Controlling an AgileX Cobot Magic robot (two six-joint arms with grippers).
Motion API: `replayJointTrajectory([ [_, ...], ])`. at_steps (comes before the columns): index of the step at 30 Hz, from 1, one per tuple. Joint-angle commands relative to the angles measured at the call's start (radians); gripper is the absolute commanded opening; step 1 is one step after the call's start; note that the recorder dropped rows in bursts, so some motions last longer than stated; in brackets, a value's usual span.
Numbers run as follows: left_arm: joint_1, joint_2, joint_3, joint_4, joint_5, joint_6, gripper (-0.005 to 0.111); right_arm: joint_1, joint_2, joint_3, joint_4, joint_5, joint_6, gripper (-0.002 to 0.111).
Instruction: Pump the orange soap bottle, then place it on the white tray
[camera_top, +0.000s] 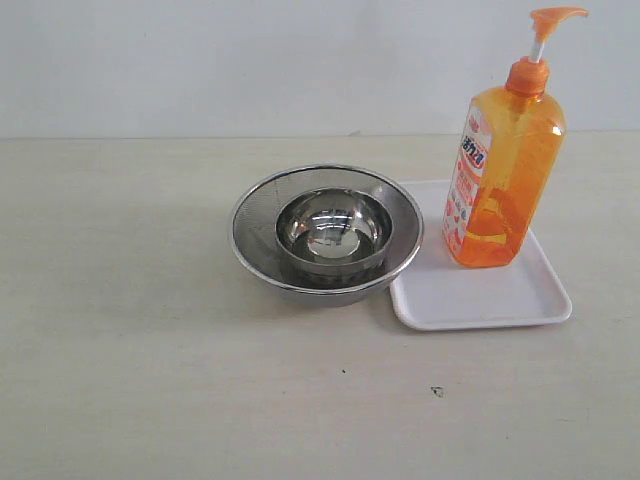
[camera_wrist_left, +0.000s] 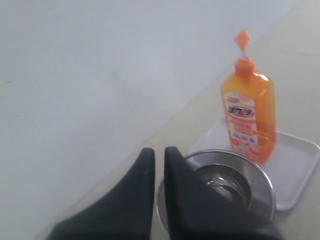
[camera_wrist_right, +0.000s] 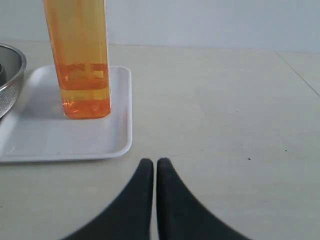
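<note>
The orange soap bottle (camera_top: 502, 175) stands upright on the white tray (camera_top: 480, 295), toward the tray's back half, pump head raised. The left wrist view shows the same bottle (camera_wrist_left: 250, 115) on the tray (camera_wrist_left: 297, 165) beyond the bowls. In the right wrist view only the bottle's lower body (camera_wrist_right: 80, 60) shows, standing on the tray (camera_wrist_right: 65, 137). My left gripper (camera_wrist_left: 159, 152) is shut and empty, well short of the bowls. My right gripper (camera_wrist_right: 154, 162) is shut and empty, over bare table off the tray's corner. Neither gripper appears in the exterior view.
A steel mesh strainer bowl (camera_top: 262, 215) with a smaller steel bowl (camera_top: 333, 232) nested inside sits left of the tray, its rim over the tray's edge. The bowls (camera_wrist_left: 227, 182) lie well beyond and below my left fingertips. A pale wall rises behind the beige table (camera_top: 150, 380).
</note>
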Motion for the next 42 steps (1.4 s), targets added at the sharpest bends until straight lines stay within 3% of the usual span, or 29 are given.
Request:
replayJointTrajectory([
  [1,0.121,-0.197,0.129,-0.072,0.0,0.0,0.005,-0.003,-0.007,0.0,0.003,-0.004,-0.001,0.0],
  [5,0.223,-0.371,0.281,-0.083,0.0,0.0,0.005,-0.003,-0.007,0.0,0.003,-0.005,0.001,0.0],
  [18,0.429,-0.913,0.792,-0.232,-0.087,0.0,0.005,-0.003,-0.007,0.0,0.003,-0.005,0.001,0.0],
  [27,0.446,-0.921,1.003,-0.306,-0.24,-0.054,0.005,-0.003,-0.007,0.0,0.003,-0.006,0.001,0.0],
  [34,0.446,-0.921,1.011,-0.488,-0.237,-0.084,0.005,-0.003,-0.007,0.0,0.003,-0.006,0.001,0.0],
  [36,0.446,-0.921,1.011,-0.514,-0.228,-0.189,0.005,-0.003,-0.007,0.0,0.003,-0.006,0.001,0.0],
  [39,0.446,-0.921,1.011,-0.37,-0.207,-0.5,0.005,-0.003,-0.007,0.0,0.003,-0.006,0.001,0.0],
  [42,0.448,-0.921,1.011,-0.053,-0.205,-0.665,0.005,-0.003,-0.007,0.0,0.003,-0.006,0.001,0.0],
])
